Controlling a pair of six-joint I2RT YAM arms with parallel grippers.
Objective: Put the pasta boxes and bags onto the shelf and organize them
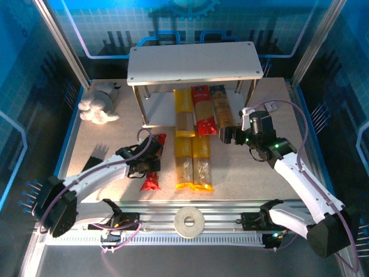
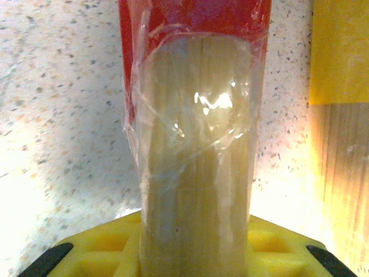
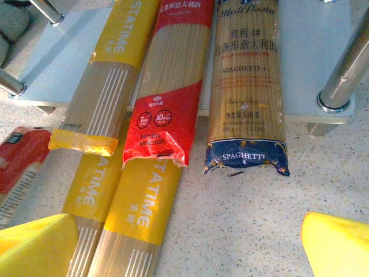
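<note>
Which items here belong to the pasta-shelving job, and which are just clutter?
Job: three yellow packs; red pack on the lower board; red pack under the left gripper; blue-ended pack; shelf.
Clutter: white plush toy; tape roll; black comb-like item.

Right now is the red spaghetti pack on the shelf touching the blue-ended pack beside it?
Apart. The right wrist view shows a strip of shelf board between the red pack and the blue-ended pack along their length.

White arm links, black joints and wrists, purple cables, yellow jaws, green lights.
</note>
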